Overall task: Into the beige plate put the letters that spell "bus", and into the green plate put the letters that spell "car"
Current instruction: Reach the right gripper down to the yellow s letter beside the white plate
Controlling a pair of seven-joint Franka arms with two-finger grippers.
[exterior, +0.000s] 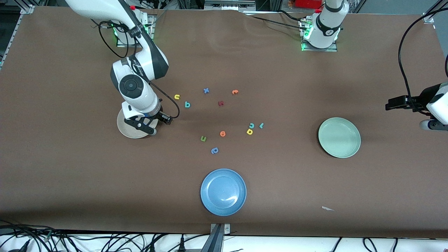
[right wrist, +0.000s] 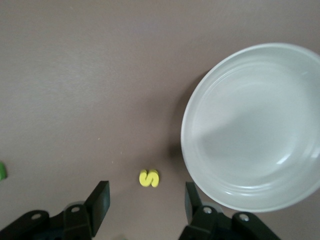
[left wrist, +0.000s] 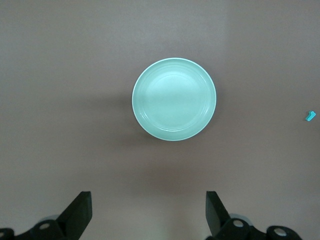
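A yellow s (right wrist: 149,178) lies on the table just beside the beige plate (right wrist: 255,125); the right arm hides it in the front view. My right gripper (right wrist: 146,202) is low over the table by the plate's rim (exterior: 123,130), open, with the s just ahead of its fingertips and untouched. The yellow u (exterior: 177,97) and teal b (exterior: 187,104) lie close together. The teal c (exterior: 251,125), teal r (exterior: 261,125) and yellow a (exterior: 249,132) form a cluster mid-table. My left gripper (left wrist: 149,212) hangs open and holds nothing, high up near the green plate (left wrist: 174,99), which has nothing on it.
A blue plate (exterior: 223,191) sits nearest the front camera. Other loose letters lie mid-table: a blue x (exterior: 206,90), an orange t (exterior: 235,92), a dark red one (exterior: 221,103), an orange round one (exterior: 222,133), a green u (exterior: 203,139) and a blue round one (exterior: 214,150).
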